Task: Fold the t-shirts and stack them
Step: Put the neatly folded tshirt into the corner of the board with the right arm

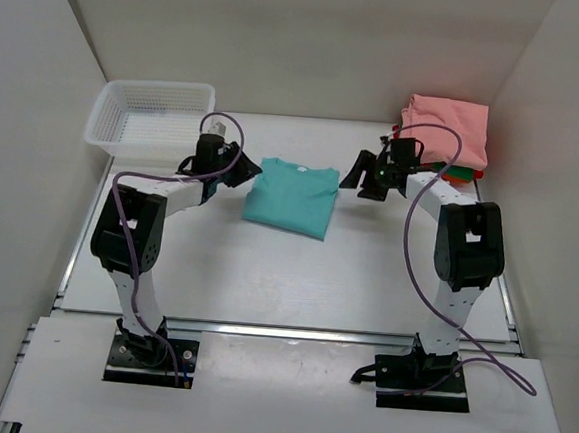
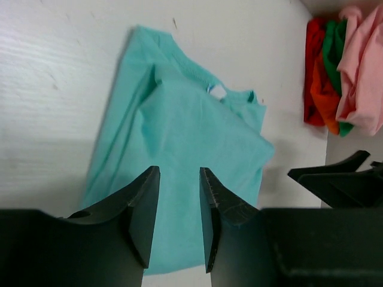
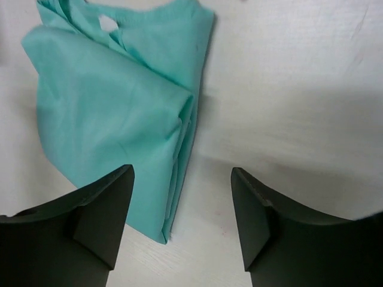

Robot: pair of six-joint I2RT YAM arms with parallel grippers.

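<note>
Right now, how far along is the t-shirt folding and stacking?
Done: the teal cloth t-shirt lies folded mid-table; a salmon pink cloth shirt tops a green shirt and a red-orange shirt. In hand: nothing; left tool and right tool stand open. Left: likely stacking the teal one there.

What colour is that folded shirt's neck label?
White neck label on the teal t-shirt; left wrist view.

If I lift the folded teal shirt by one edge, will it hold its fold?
Probably not: the teal shirt is soft, creased cloth, so it will likely sag and unfold. Its layered edge may separate. Pushed, it would probably bunch rather than slide whole.
</note>
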